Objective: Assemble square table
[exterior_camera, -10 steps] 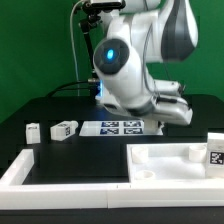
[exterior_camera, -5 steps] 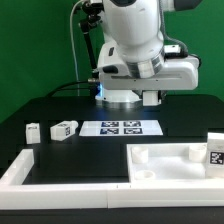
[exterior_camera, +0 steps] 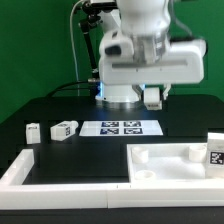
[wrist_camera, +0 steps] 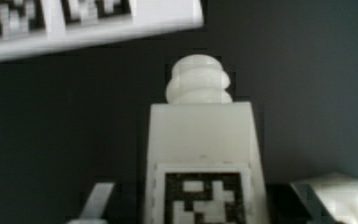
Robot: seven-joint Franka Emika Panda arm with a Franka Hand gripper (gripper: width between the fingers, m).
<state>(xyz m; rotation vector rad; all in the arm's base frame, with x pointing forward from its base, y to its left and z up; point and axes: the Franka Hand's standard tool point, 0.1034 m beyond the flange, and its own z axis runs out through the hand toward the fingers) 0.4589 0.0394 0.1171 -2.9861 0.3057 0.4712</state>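
My gripper (exterior_camera: 153, 101) hangs above the back of the black table, shut on a short white table leg (exterior_camera: 153, 96). In the wrist view the leg (wrist_camera: 202, 130) runs out from between the fingers (wrist_camera: 99, 203), with its rounded peg end away from the jaws and a black-and-white tag near them. The square table top (exterior_camera: 160, 153), a white tray with a raised rim, lies at the front on the exterior view's right. Two more legs (exterior_camera: 33, 131) (exterior_camera: 64, 128) lie on the exterior view's left. Another tagged leg (exterior_camera: 214, 149) stands at the right edge.
The marker board (exterior_camera: 122, 127) lies flat in the middle of the table, under and just in front of the gripper; it also shows as the marker board (wrist_camera: 78, 25) in the wrist view. White border rails (exterior_camera: 55, 172) run along the front and the exterior view's left.
The arm has swung upright and turned its wrist, bringing the gripper and the held leg into view above the marker board. The parts on the table have not moved.
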